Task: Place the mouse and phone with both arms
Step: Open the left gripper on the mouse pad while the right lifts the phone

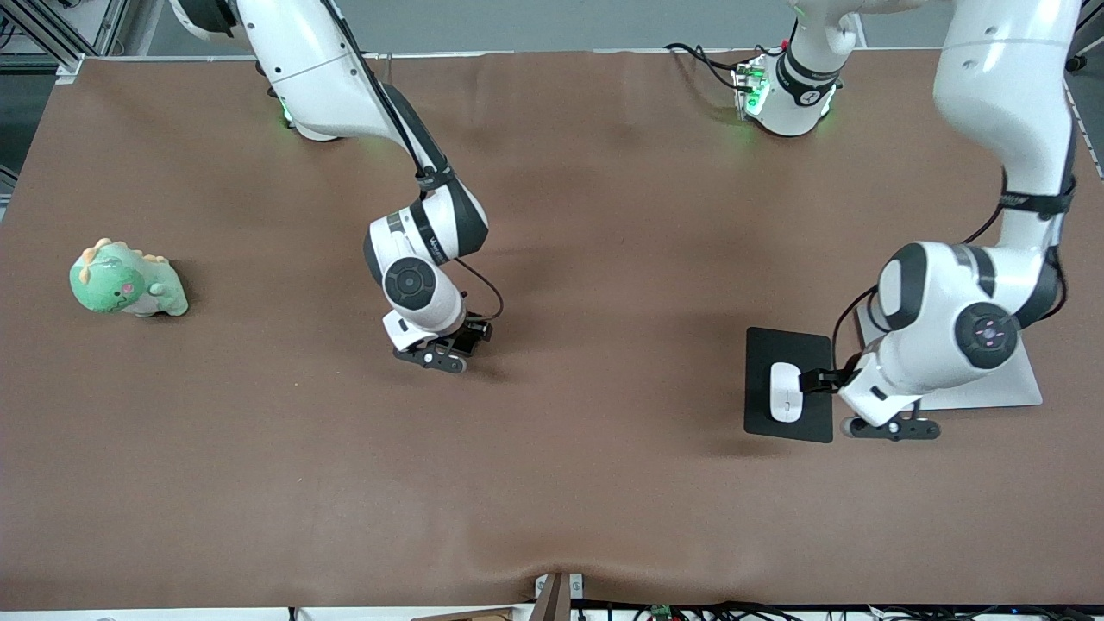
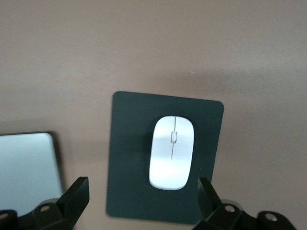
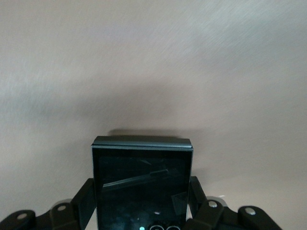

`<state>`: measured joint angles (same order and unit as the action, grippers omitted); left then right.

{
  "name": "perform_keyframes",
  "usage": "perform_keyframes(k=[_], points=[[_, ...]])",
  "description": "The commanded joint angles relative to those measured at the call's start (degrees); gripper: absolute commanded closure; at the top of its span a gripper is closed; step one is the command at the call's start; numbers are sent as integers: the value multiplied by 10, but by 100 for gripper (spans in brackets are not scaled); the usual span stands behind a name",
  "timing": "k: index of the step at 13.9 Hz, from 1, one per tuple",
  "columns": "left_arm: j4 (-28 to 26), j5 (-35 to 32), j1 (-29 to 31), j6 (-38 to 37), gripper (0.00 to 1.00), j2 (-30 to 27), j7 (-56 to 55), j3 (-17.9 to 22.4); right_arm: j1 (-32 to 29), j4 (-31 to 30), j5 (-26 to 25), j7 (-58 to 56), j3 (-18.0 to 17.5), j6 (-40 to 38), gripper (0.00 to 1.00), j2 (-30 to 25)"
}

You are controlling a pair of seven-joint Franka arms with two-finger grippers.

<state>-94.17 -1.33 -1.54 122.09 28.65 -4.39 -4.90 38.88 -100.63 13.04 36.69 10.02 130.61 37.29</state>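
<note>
White oval mouse (image 1: pixel 786 391): resting on matte black rectangular pad (image 1: pixel 789 345), released.
Left gripper (image 2: pixel 144 201): fingers spread, over pad's edge.
Right gripper (image 3: pixel 141 199): clamped on glossy black phone (image 3: pixel 141 184), mid-table.

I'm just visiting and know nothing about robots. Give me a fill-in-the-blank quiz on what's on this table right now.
1. The white mouse lies on a black ____.
2. The right claw is shut on the ____.
3. The green plush toy sits toward the ____ arm's end of the table.
4. The left claw, by the mouse, is ____.

Missing words: pad; phone; right; open
</note>
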Motion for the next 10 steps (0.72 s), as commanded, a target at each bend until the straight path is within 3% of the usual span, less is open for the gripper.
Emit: perform_keyframes(k=[1,10], points=[[-15,1,0,-42,0,-60,10,2,-37,-2,-12,-41,2,-40,100,-34],[-4,-1,7,-200,0,-217,26,2,-101,-74,-13,-227,49,-42,100,-71]])
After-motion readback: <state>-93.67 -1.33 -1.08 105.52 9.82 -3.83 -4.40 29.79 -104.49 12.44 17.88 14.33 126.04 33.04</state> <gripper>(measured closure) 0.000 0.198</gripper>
